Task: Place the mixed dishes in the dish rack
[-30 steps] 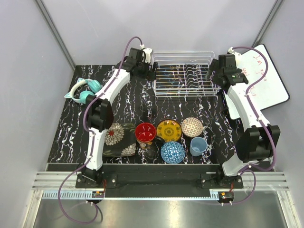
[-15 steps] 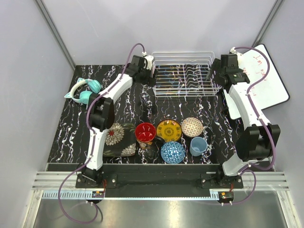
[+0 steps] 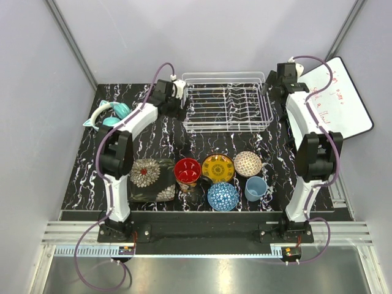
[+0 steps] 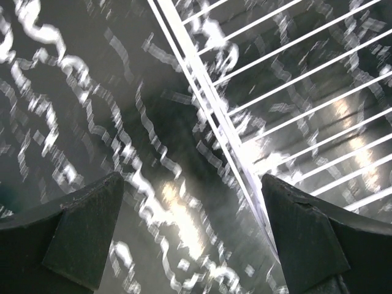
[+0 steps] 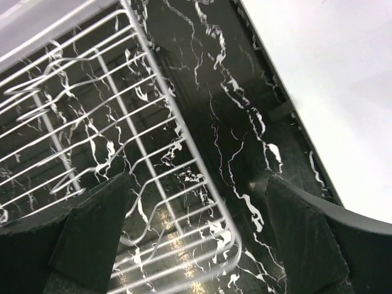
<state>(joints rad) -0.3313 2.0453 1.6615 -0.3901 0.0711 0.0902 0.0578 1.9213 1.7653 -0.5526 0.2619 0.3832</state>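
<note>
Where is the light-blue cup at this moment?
In the top view, the light-blue cup sits right of centre, just right of the blue patterned bowl and in front of the brown-mesh bowl.

- Dish rack (image 3: 228,110) by the far edge, in the middle.
- Headphones (image 3: 110,115) near the far left corner.
- Whiteboard (image 3: 340,101) at the right edge.
- Square plate (image 3: 152,179), round plate (image 3: 218,167), cup (image 3: 255,188) by the near edge, left to right.

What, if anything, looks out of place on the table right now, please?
The teal cat-ear headphones at the far left of the table stand out: they are no dish. The whiteboard lies askew off the right side. The dishes sit in a tidy cluster, with nothing spilled or visibly broken.
</note>
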